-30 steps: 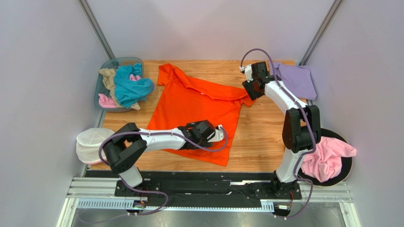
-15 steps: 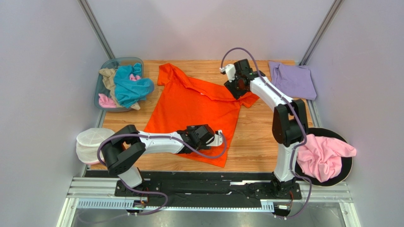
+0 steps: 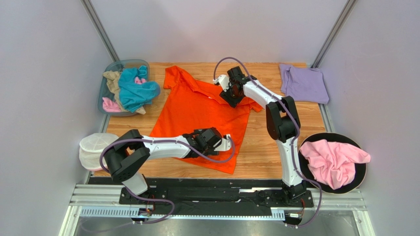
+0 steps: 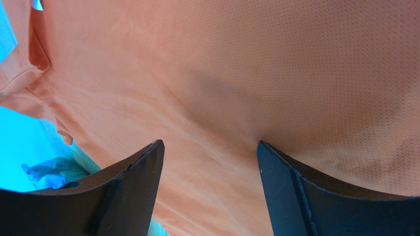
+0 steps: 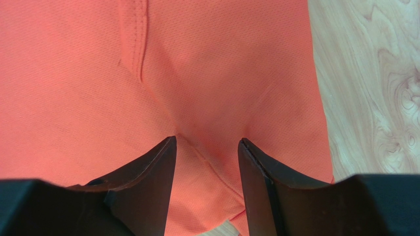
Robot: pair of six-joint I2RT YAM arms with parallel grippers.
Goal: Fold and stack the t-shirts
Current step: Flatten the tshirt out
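Pale walls close in a wooden bench [image 3: 268, 142], and the orange shirt [image 3: 197, 110] lies spread flat across its middle, collar toward the far edge. You look to be at the first fold of this shirt.

Your right hand [image 3: 228, 98] is down on the far right shoulder. The right wrist view shows its fingers released, with a small ridge of cloth rising between them. Your left hand [image 3: 227, 143] sits low over the middle of the shirt's lower part, also released, with cloth under the gap but nothing pinched.

Next, I judge, both hands need to clench on the right side and carry it across toward the left edge together, keeping the cloth taut between them.

The lavender shirt [image 3: 304, 83] lies flat at the far right corner, well apart. A tub [image 3: 102, 91] at the far left corner holds teal [image 3: 135, 91], tan [image 3: 112, 81] and pink cloth. Off the right edge, a pink shirt [image 3: 335, 162] is heaped on a black tray [image 3: 360, 183]. A white pouch [image 3: 93, 147] sits off the left edge. None of these blocks the fold.
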